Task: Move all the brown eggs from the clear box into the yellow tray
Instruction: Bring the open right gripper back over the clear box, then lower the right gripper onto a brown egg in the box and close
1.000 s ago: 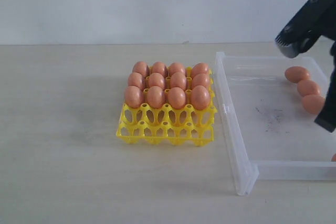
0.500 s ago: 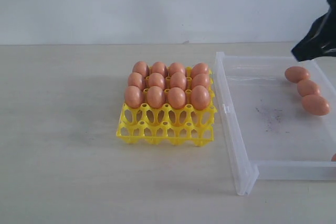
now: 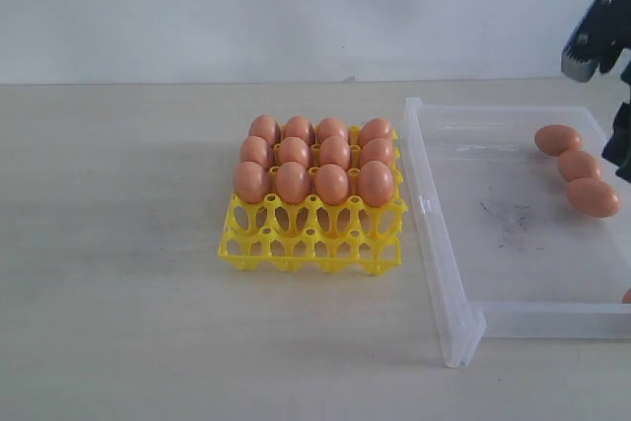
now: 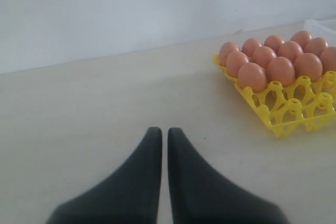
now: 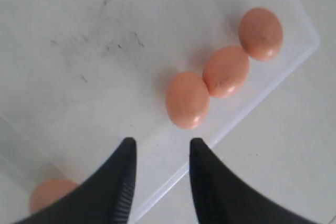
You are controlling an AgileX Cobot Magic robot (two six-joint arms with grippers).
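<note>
Right pincer [image 5: 163, 142] is hanging released over the clear box [image 3: 446, 283], with three brown eggs [image 5: 187, 99] lying in a row by its wall. Twelve are sitting in the yellow tray [image 3: 312, 244]. Left pincer [image 4: 164, 130] is clenched.

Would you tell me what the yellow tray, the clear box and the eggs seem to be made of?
The yellow tray looks like moulded plastic: even bright colour, thin openwork ribs. The clear box seems plastic; the table shows through its walls. The eggs have smooth, matte shells; real or imitation, I cannot tell.
</note>
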